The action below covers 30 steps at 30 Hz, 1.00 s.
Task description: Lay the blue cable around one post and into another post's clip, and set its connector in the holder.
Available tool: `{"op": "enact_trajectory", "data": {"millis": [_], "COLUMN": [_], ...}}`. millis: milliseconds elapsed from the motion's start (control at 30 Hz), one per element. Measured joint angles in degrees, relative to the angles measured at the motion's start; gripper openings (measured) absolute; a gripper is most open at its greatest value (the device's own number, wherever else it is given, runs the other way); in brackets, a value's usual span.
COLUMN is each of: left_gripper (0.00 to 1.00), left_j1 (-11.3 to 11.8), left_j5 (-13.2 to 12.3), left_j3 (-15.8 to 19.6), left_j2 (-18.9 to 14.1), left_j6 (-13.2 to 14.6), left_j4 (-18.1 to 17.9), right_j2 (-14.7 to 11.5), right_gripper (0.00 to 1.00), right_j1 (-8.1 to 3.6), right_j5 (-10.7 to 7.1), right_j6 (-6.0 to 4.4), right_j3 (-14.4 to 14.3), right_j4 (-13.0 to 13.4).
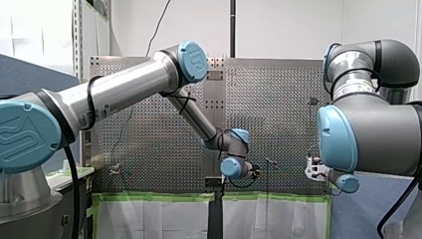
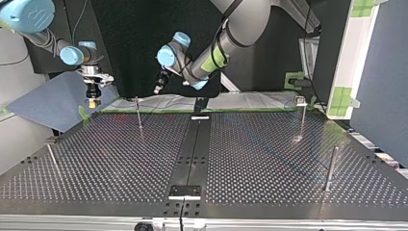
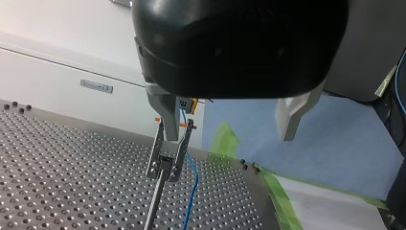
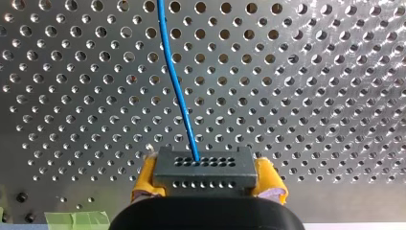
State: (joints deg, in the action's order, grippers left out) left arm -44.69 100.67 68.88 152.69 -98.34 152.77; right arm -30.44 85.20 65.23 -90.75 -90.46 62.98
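My right gripper [image 2: 93, 100] hung above the far corner of the perforated table [image 2: 269, 159], at the top view's left. Its yellow pads [image 4: 271, 183] were clamped on the dark connector [image 4: 205, 170]. The blue cable [image 4: 174, 81] ran from the connector's face out over the holes. My left gripper [image 3: 227, 122] hovered with its 2 fingers [image 3: 291, 115] wide apart, holding nothing. Ahead of it stood a thin post [image 3: 164, 163] topped by a forked clip. The cable hung just beside the fork; I could not tell whether it touched. 3 more posts [image 2: 331, 168] stood well apart across the table, and green tape [image 3: 225, 139] edged its rim.
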Motion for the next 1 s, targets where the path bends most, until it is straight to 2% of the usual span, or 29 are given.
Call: {"op": "enact_trajectory", "data": {"millis": [367, 533, 767, 1000], "left_gripper": [1.00, 1.00, 1.00, 1.00], "left_j1": [0.4, 0.6, 0.7, 0.9], "left_j5": [0.7, 1.3, 1.4, 1.4], "left_j3": [0.2, 0.6, 0.8, 0.8], "left_j2": [0.0, 0.0, 0.0, 0.0], "left_j6": [1.6, 2.3, 2.5, 2.5], "left_j4": [-0.6, -1.3, -1.5, -0.9], "right_j2": [0.0, 0.0, 0.0, -0.1], "right_gripper": [0.24, 0.24, 0.24, 0.24], "right_j1": [0.25, 0.59, 0.98, 0.24], "right_j5": [-0.21, -0.70, -0.91, -1.51], "right_j6": [0.46, 1.23, 3.89, 7.28], "right_j3": [0.0, -0.1, -1.5, -4.2], "right_j4": [-0.7, -1.6, -3.1, -2.4]}}
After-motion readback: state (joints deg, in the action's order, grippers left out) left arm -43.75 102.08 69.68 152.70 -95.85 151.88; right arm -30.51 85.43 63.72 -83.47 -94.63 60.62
